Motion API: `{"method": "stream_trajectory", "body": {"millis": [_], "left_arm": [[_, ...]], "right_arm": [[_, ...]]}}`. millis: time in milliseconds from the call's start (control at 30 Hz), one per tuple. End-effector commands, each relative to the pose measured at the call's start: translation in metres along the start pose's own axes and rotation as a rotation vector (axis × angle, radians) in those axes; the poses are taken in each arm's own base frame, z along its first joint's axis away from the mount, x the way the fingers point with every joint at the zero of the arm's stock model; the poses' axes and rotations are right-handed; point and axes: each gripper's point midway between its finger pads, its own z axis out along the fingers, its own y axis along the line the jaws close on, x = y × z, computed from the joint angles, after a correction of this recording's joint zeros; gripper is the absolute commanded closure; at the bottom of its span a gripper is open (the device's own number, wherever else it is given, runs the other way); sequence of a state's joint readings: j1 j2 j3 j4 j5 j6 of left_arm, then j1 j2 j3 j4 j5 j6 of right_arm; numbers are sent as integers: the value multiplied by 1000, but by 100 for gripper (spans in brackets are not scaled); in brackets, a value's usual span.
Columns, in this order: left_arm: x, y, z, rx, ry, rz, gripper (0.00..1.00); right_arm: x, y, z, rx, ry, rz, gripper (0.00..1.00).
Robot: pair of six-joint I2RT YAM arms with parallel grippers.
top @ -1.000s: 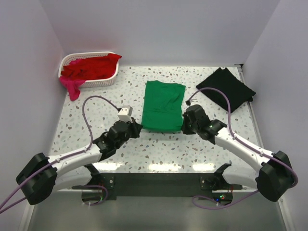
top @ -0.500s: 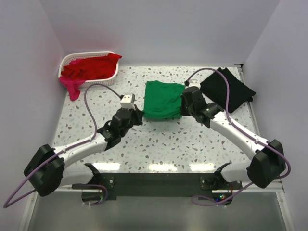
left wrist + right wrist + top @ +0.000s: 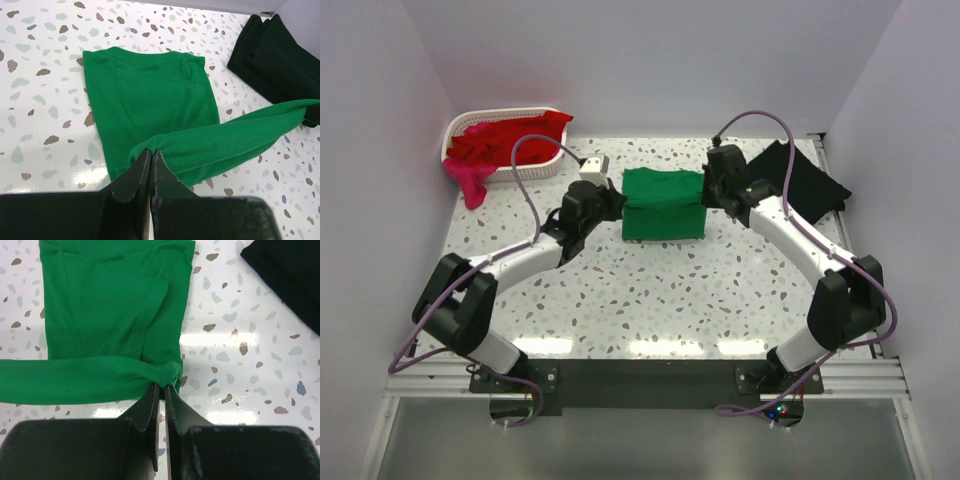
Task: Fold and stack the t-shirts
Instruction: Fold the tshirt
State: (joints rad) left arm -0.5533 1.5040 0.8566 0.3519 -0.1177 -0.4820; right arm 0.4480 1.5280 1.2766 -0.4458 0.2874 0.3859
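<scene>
Several shirts sit on the table [image 3: 620, 290], listed here from its left edge across. At the far left corner a white lattice basket [image 3: 535, 168] holds the red t-shirts [image 3: 510, 140] in an unfolded heap. A magenta-pink t-shirt [image 3: 472, 185] hangs over the basket's near rim, and none of these appears to be folded yet. Next, the left gripper [image 3: 151, 156] has its fingers pressed together on one end of a raised edge of the green t-shirt [image 3: 662, 205]. That shirt lies flat at the middle of the far edge, with the raised part doubled over it. The right gripper [image 3: 161, 387] pinches the opposite end of the same edge, fingers nearly together with cloth between them. The matched grips hold the edge taut and level, which I judge serves a halving fold that is not yet laid down. At the far right corner the black t-shirt [image 3: 798, 180] lies folded, apart from the flat green cloth and likely the base of the stack.
</scene>
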Motion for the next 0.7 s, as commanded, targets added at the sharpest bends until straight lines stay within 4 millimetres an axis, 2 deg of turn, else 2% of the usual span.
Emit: {"method": "stream_trajectory", "body": {"millis": [0, 100, 133, 167, 233, 267, 300, 333, 400, 433, 500, 667], "left_arm": [[-23, -6, 24, 55, -36, 23, 100], [-26, 8, 43, 45, -26, 10, 100], [-27, 12, 49, 38, -24, 7, 100], [-26, 13, 53, 51, -15, 5, 100], [-27, 20, 68, 56, -1, -1, 100], [-26, 21, 72, 65, 5, 2, 100], [-28, 26, 81, 58, 5, 0, 100], [-28, 28, 85, 57, 8, -2, 100], [-30, 35, 96, 55, 10, -4, 100], [-31, 37, 100, 59, 14, -5, 100], [-32, 40, 110, 74, 19, -8, 100], [-36, 43, 130, 110, 12, -9, 100]], "right_arm": [[-33, 1, 15, -8, -56, -1, 100], [-40, 0, 36, 3, -40, -8, 100], [-51, 0, 39, 4, -56, -1, 100], [-45, -1, 52, 14, -31, -7, 100], [-55, -1, 60, 17, -38, 1, 100], [-52, -2, 69, 25, -22, -2, 100], [-52, -2, 74, 25, -15, -3, 100], [-62, -2, 75, 24, -31, 4, 100], [-57, -3, 89, 30, -7, 2, 100], [-65, -3, 91, 28, -18, 7, 100], [-61, -5, 103, 35, 3, 6, 100], [-74, -8, 118, 46, -9, 16, 100]]}}
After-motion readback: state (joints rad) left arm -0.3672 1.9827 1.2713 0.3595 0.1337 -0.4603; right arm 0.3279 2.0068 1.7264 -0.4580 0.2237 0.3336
